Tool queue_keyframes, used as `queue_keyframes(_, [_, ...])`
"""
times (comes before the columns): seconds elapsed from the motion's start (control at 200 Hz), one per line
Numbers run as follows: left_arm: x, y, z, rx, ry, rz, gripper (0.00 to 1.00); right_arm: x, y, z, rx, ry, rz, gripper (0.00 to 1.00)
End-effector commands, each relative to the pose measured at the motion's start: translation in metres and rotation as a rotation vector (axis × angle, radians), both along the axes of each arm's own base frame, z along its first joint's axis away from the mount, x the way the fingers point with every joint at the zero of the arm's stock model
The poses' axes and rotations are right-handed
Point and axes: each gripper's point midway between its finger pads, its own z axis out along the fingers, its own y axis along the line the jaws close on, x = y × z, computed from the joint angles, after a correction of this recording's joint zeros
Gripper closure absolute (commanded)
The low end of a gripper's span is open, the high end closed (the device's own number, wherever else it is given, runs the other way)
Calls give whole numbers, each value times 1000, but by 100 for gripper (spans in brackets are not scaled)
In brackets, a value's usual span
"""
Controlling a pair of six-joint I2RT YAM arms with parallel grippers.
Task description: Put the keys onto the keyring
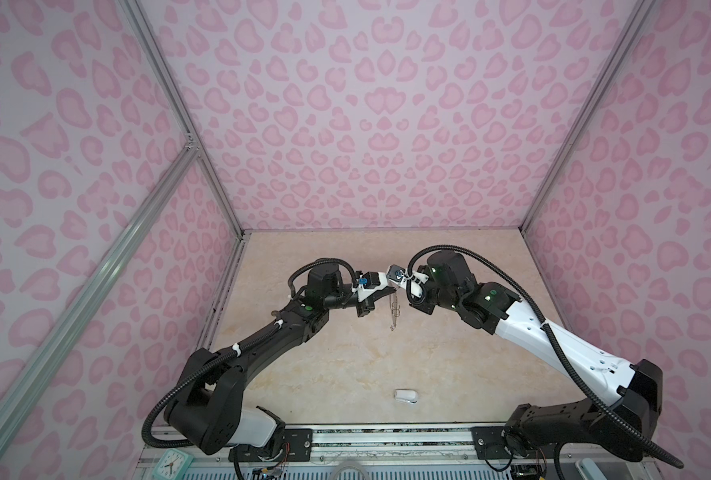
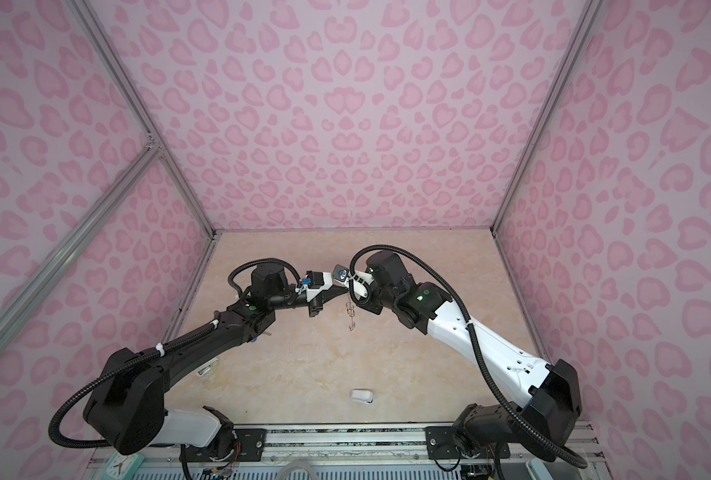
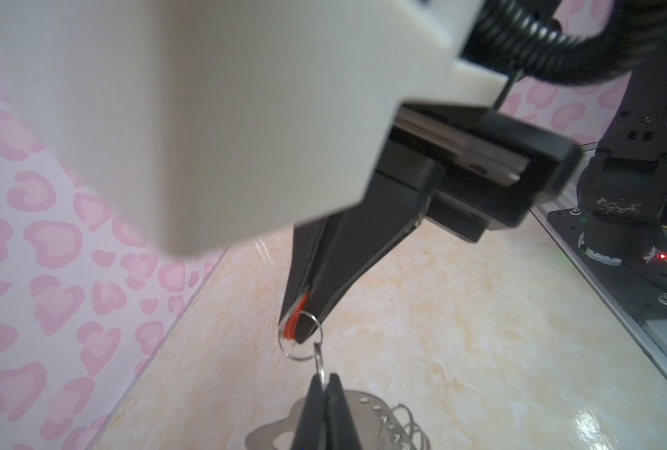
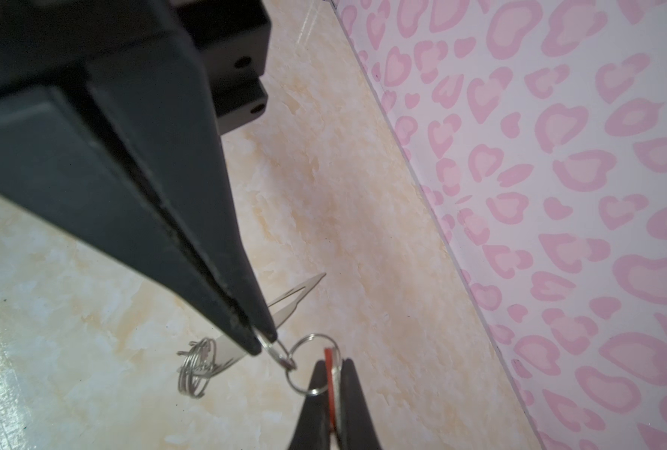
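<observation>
The light is soft, bright and a bit pink, and shadows are very faint. In both top views the walls bend at the edges. Up close, the white body behind the right end effector is a big blur. The key in its tips and the keyring look sharp. Beside the left end effector the bench shines white.

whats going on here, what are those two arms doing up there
The right gripper is shut on the orange-red tagged key, and the left gripper pinches one wire ring of the keyring, which hangs in the air above the table. The key's split ring crosses that wire ring; whether it is threaded on yet I cannot tell. A small white object lies on the table.
</observation>
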Motion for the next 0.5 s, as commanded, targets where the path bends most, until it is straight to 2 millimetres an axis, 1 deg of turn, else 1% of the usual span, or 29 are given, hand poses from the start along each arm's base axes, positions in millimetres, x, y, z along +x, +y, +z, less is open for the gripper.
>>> queue_keyframes(0.0, [-2, -3, 5, -22, 42, 7, 97, -34, 29, -18, -91, -30, 313, 100])
queue_keyframes(0.27, [2, 0, 10, -38, 42, 37, 97, -38, 27, -25, -88, -27, 311, 100])
queue_keyframes(0.495, [4, 3, 14, -48, 30, 53, 97, -37, 18, -38, -124, -22, 284, 100])
